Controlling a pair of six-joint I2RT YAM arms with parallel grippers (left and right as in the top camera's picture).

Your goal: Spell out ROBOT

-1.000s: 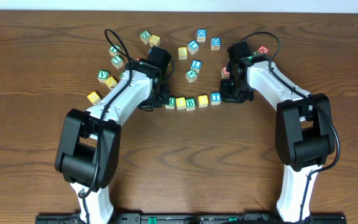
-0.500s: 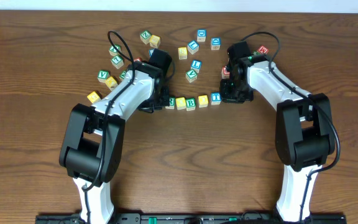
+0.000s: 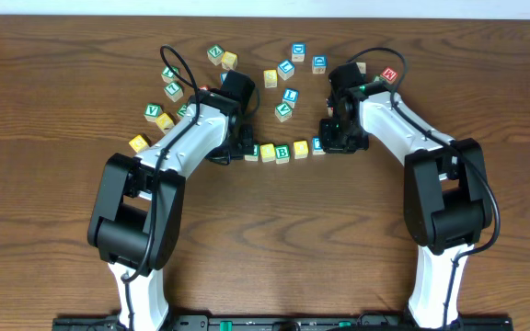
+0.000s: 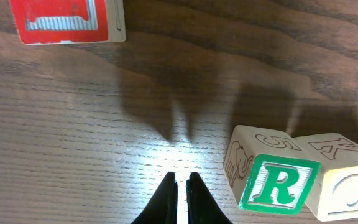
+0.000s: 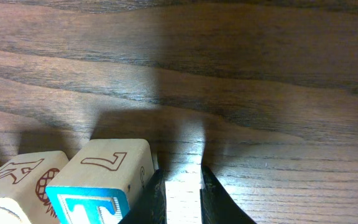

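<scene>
A row of cubes lies mid-table in the overhead view: green R (image 3: 253, 151), yellow O (image 3: 268, 153), green B (image 3: 283, 152), yellow O (image 3: 301, 148), blue T (image 3: 319, 144). My left gripper (image 3: 237, 147) sits just left of the R cube (image 4: 278, 183). Its tips (image 4: 182, 180) are shut and empty, a little apart from that cube. My right gripper (image 3: 331, 142) is at the T end of the row. Its jaws (image 5: 182, 177) stand narrowly open with bare table between them. The left finger (image 5: 154, 193) rests against the side of the T cube (image 5: 101, 180).
Loose cubes are scattered behind the row: green and yellow ones at back left (image 3: 164, 120), blue-lettered ones at back centre (image 3: 290, 95), a red-lettered one at back right (image 3: 389, 74). A red-faced cube (image 4: 67, 18) lies ahead of my left gripper.
My right gripper has slid left, up against the T cube's side. The left arm shifted slightly, then held still. The row of cubes looks unchanged.
</scene>
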